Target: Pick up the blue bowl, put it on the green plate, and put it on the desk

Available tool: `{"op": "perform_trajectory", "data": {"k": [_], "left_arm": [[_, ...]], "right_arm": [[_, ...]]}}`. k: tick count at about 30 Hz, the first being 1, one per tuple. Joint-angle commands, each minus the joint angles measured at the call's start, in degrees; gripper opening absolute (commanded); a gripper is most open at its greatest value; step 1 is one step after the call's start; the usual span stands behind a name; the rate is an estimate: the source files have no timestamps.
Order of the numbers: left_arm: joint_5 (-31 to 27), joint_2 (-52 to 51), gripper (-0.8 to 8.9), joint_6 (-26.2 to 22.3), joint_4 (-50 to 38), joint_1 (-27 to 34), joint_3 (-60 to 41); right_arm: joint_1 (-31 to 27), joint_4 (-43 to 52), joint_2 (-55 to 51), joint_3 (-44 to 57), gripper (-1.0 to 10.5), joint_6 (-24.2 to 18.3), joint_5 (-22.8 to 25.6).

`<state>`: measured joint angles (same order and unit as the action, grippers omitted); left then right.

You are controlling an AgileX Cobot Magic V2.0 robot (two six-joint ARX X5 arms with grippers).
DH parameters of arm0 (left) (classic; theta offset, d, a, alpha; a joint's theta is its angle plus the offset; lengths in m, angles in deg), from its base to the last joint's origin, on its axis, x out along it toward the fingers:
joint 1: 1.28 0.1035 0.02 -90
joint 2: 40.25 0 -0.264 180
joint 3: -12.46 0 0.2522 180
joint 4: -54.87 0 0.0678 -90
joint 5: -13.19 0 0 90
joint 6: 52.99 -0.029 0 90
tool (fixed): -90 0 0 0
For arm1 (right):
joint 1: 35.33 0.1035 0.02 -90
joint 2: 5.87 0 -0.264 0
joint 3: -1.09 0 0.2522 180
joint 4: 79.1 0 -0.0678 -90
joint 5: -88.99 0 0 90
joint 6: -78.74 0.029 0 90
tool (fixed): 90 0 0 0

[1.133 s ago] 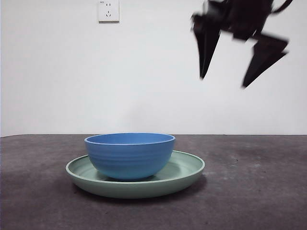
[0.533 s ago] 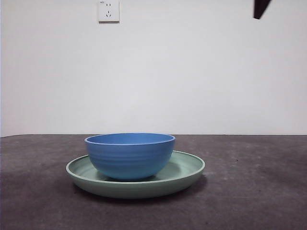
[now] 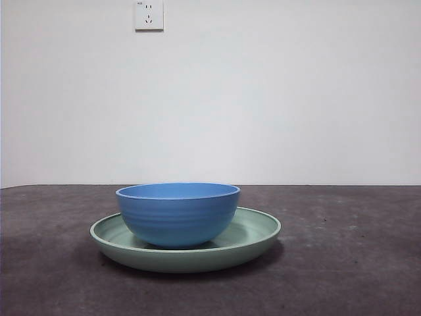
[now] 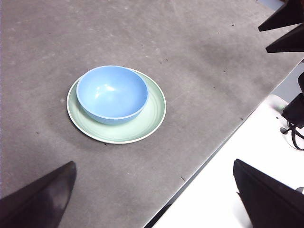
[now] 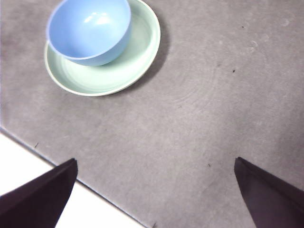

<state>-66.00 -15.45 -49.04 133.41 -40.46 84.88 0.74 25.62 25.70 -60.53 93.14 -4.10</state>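
The blue bowl (image 3: 178,213) stands upright inside the green plate (image 3: 258,232), slightly off its centre, on the dark desk (image 3: 355,263). Both wrist views look down on the pair from high up: bowl (image 4: 112,93) on plate (image 4: 153,110), and bowl (image 5: 89,30) on plate (image 5: 140,52). My left gripper (image 4: 156,199) hovers high above the desk's edge, open and empty. My right gripper (image 5: 154,190) is also raised well away from the dishes, open with nothing between its jaws. Its two tips (image 4: 285,29) show in the left wrist view. Neither gripper appears in the front view.
The desk's edge (image 4: 209,154) runs close to the plate, with a white floor beyond it. A wall socket (image 3: 148,14) sits on the white wall behind. Some dark cable gear (image 4: 294,116) lies off the desk.
The open gripper that hung at the upper right of the front view has risen out of the picture. The bowl and plate have stayed still.
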Motion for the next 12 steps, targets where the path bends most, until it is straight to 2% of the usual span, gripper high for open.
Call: {"op": "perform_trajectory", "data": {"k": [1,12], "left_arm": [[0.0,0.2,5.3,-0.1,-0.3,-0.3,0.4],[0.0,0.2,5.3,-0.1,0.0,-0.3,0.4]], "right_arm": [[0.5,-0.2,-1.3,-0.2,5.4,0.3,-0.2],[0.5,-0.2,-2.2,-0.2,5.4,0.7,-0.4]]}}
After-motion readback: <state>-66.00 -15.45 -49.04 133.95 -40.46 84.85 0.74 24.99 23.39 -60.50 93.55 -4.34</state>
